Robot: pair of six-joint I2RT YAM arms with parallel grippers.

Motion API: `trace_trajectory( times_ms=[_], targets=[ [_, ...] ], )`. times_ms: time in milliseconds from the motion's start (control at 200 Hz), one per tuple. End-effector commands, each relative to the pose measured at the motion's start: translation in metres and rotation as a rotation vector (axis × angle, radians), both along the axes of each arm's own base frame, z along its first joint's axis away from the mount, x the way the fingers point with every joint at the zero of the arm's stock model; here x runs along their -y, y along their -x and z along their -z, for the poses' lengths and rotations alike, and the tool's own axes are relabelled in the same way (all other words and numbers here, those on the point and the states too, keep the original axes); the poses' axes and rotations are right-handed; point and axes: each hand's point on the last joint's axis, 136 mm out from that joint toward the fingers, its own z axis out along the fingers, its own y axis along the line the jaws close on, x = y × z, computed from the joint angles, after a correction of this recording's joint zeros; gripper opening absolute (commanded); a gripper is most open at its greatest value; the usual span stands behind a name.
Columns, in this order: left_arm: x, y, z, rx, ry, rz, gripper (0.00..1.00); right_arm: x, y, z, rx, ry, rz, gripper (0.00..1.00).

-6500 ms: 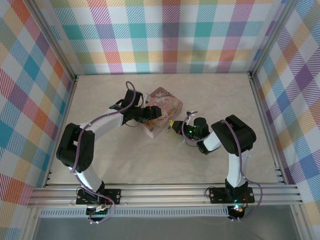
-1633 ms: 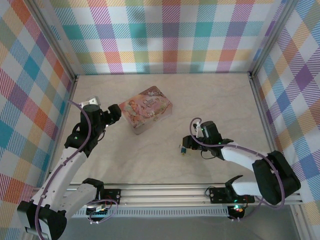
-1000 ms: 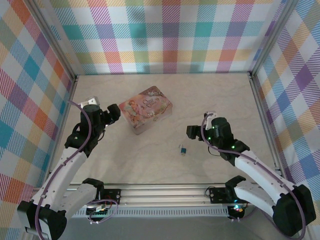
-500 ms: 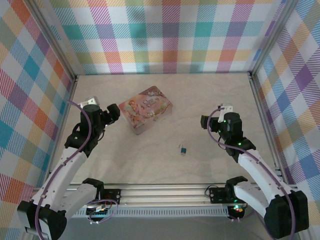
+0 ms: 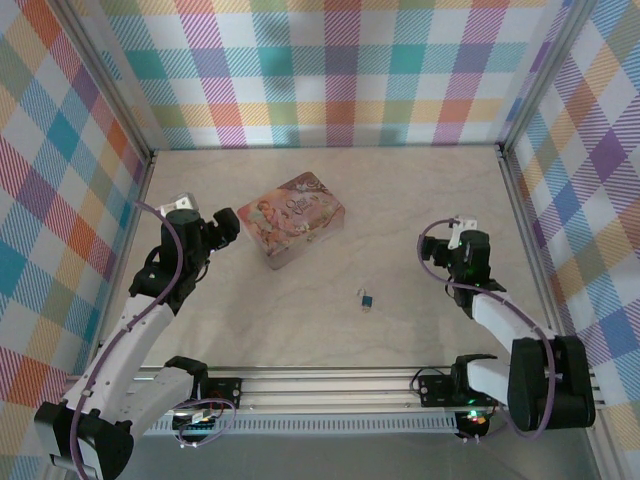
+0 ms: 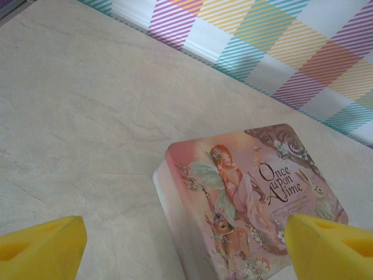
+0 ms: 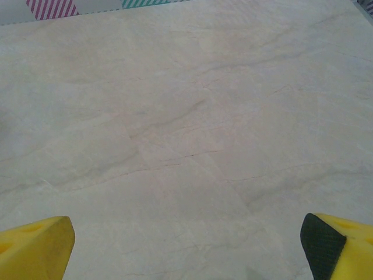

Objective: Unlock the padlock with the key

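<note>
The padlock (image 5: 367, 299) lay flat on the counter (image 5: 420, 190), alone in the open stretch between the two arms, nearer the base rail than the back wall. Nothing touched it. It was too small to tell whether the key sat in it or whether its shackle was open.

Up and to the left of it, well apart, lay a pink illustrated tin (image 5: 300, 215), set at a slant, its lid reading "Once upon A time" in the left wrist view (image 6: 250, 192).

The left pincer (image 5: 228, 222) hovered just beside the tin's left end with its jaws spread wide and gripping nothing. From its own camera the yellow fingers (image 6: 38, 248) framed the tin's near corner, with the pincer (image 6: 185, 248) short of it.

The right pincer (image 5: 436, 253) was out to the right of the padlock, well apart from it, also spread wide and empty. Its wrist view showed the yellow fingertips (image 7: 35, 242) over bare counter (image 7: 186, 116).

Plaid walls (image 5: 340, 70) closed in the counter.
</note>
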Motion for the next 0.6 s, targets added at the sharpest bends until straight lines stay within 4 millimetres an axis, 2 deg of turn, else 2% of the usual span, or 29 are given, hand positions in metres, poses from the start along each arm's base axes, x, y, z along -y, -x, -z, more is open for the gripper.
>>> trace_trajectory(
  times_ms=[0, 100, 120, 325, 540, 595],
  targets=[
    [-0.009, 0.005, 0.001, 0.001, -0.018, -0.026, 0.88, -0.005, -0.014, -0.015, 0.119, -0.01, -0.05, 1.0],
    [-0.009, 0.006, 0.002, -0.001, -0.018, -0.027, 0.88, -0.001, -0.018, -0.007, 0.124, -0.018, -0.035, 1.0],
    [-0.009, 0.006, 0.002, -0.003, -0.018, -0.026, 0.88, 0.0, -0.021, -0.012, 0.151, -0.023, -0.029, 1.0],
    [-0.009, 0.007, 0.005, -0.016, -0.024, -0.027, 0.88, -0.002, -0.031, -0.009, 0.181, 0.023, -0.068, 1.0],
    [-0.009, 0.007, 0.017, -0.049, -0.038, -0.024, 0.88, -0.002, -0.039, 0.016, 0.181, 0.013, -0.083, 1.0],
    [-0.01, 0.007, 0.021, -0.06, -0.047, -0.027, 0.88, -0.002, -0.042, 0.016, 0.183, 0.012, -0.084, 1.0]
  ],
)
